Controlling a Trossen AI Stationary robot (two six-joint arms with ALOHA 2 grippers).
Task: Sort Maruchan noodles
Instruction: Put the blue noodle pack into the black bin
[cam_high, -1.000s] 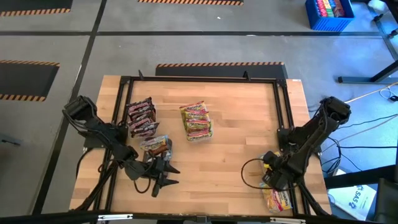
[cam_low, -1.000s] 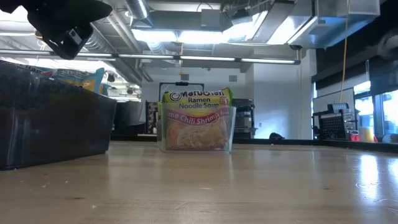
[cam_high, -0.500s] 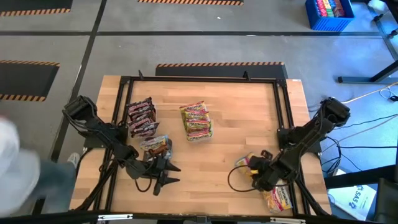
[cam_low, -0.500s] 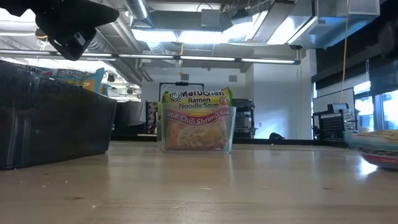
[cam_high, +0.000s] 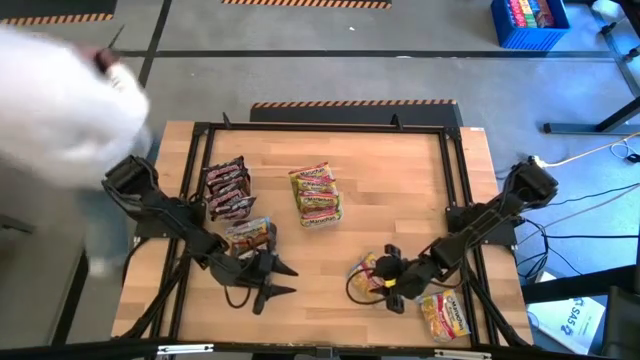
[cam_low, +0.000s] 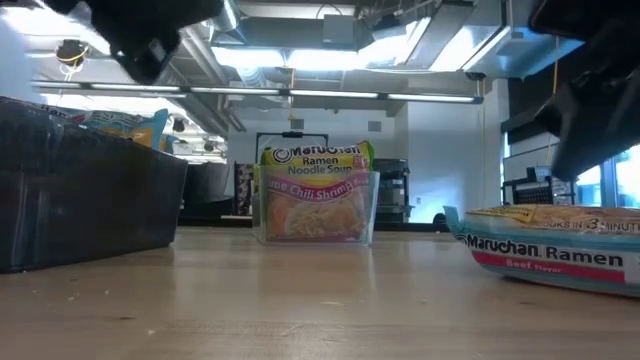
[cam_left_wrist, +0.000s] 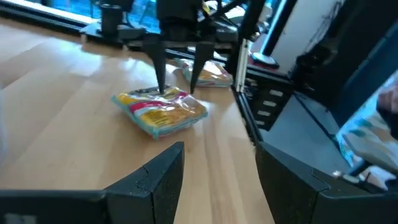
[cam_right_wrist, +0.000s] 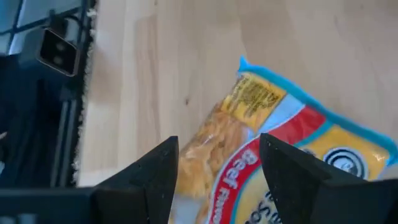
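Observation:
A yellow, red and blue Maruchan noodle packet (cam_high: 368, 270) is near the table's front, right of centre, with my right gripper (cam_high: 380, 284) shut on it. Another packet (cam_high: 445, 316) lies flat by the near right corner. Three trays hold upright packets: maroon ones (cam_high: 227, 190), yellow-green ones (cam_high: 315, 195) and silvery-brown ones (cam_high: 250, 236). My left gripper (cam_left_wrist: 217, 174) stands open above the table's near left, pointing toward the held packet, with nothing between its fingers. My right gripper has the packet (cam_right_wrist: 249, 124) between its two fingers (cam_left_wrist: 161, 84), which slant down onto it from the table's right. They meet it at its edge nearest the right side (cam_left_wrist: 177, 94). The packet lies nearly flat and low; whether its underside touches the wood, I cannot tell.
A black frame (cam_high: 325, 128) runs around the tabletop. A person in a white sleeve (cam_high: 60, 100) leans in past the table's far left corner. Bare wood (cam_high: 390, 180) lies between the trays and the right side.
My right gripper has gone from the near right corner toward the table's left along the front and has turned about. The packet has come with it and is now in the low view's right part. A person's white sleeve has come in at the far left.

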